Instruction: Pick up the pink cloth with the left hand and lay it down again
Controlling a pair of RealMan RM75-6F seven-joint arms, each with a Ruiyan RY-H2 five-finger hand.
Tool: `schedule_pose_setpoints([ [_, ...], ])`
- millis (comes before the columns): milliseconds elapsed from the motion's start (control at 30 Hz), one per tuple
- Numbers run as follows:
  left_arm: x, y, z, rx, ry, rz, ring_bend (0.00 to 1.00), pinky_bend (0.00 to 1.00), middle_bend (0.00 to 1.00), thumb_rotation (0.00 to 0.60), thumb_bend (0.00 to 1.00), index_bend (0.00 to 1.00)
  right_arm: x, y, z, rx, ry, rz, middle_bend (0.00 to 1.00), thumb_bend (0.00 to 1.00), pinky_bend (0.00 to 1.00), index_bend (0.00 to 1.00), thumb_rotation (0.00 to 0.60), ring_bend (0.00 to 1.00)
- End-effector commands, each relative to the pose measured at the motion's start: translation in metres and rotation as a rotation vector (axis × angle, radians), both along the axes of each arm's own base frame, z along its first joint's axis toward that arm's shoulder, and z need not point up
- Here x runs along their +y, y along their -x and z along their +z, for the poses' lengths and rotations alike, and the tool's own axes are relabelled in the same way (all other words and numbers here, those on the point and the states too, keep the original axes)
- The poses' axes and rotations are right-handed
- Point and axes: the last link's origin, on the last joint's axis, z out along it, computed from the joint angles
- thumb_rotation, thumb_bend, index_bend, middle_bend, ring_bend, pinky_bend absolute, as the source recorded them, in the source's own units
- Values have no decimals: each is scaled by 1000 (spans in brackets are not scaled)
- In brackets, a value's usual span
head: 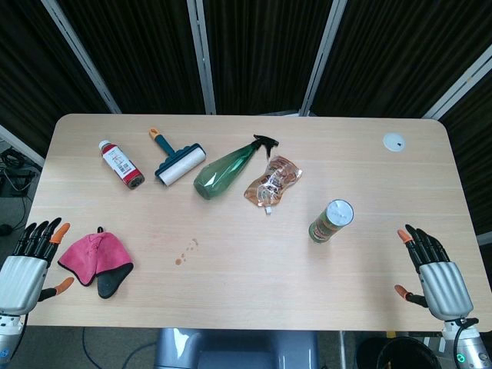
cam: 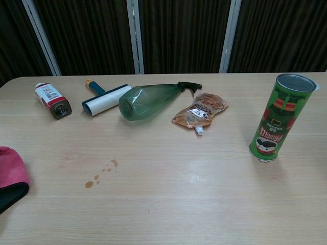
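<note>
Down at the near left corner of the counter [head: 254, 292], the left hand [head: 27, 265] hangs with its fingers spread and straight, thumb out to the side, holding nothing and touching nothing. Just beside it, toward the middle of the counter, lies the cloth [head: 91, 255], a crumpled pink heap with a dark underside flap turned out at its near edge. Hand and cloth are close but apart; the thumb tip points at the cloth's near side. In the chest view only the cloth's edge shows at the left border [cam: 11, 168], and neither hand appears there.

Across at the near right corner, the right hand [head: 430, 273] is likewise released, fingers extended and apart, empty.

Farther back, a row of things lies on the counter: a small can [head: 121, 163] on its side, a lint roller [head: 177, 160], a green spray bottle [head: 231, 169] lying down, and an orange pouch [head: 270, 183] just beside it. A chip tube [head: 332, 221] stands upright, well apart from both hands. A few small brown stains [head: 186, 252] mark the wood near the cloth.
</note>
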Motion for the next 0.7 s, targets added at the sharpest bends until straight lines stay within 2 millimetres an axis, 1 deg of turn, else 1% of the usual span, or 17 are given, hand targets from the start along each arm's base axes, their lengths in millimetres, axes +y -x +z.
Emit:
schedule_pose_setpoints([
  [33,0,0,0,-3,1,0,0,0,0,600,0,0,0,0,0,2,1,-1,0,40,116,0,600,0],
  [233,-1,-3,0,-7,1,-19,0,0,0,600,0,0,2,0,3,-2,10,-2,0,42,116,0,600,0],
  [700,-3,2,-1,21,24,18,0,0,0,600,0,0,2,-1,3,-3,13,-1,0,42,115,0,600,0],
])
